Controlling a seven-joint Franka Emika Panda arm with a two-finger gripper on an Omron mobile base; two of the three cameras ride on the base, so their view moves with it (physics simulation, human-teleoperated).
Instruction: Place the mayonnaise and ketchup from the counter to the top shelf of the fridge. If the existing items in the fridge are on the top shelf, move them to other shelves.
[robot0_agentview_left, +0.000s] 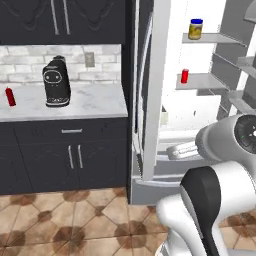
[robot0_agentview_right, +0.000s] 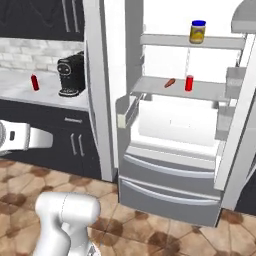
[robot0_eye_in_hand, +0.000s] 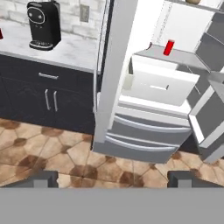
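Jaws: released and holding nothing, the two dark fingertips (robot0_eye_in_hand: 39, 178) set wide apart low in the hand view, above tiled floor (robot0_eye_in_hand: 52, 153) and aimed toward the fridge (robot0_agentview_right: 170, 165).

Fridge: door (robot0_agentview_right: 97, 90) swung open, drawers (robot0_agentview_right: 165, 192) at the bottom.

Mayonnaise (robot0_agentview_right: 198, 31): upright on the top shelf (robot0_agentview_right: 165, 41), near its middle; by its position, this half of the task appears done.

Red can (robot0_agentview_right: 189, 83) and orange-red oval item (robot0_agentview_right: 170, 82): both on the lower shelf (robot0_agentview_right: 150, 87), well apart from the mayonnaise, so the top shelf stays free for the condiments.

Ketchup (robot0_agentview_left: 9, 96): upright on the desk (robot0_agentview_left: 95, 102), far left, beyond the black coffee machine (robot0_agentview_left: 56, 81). Not yet fetched; likely the next item to collect.
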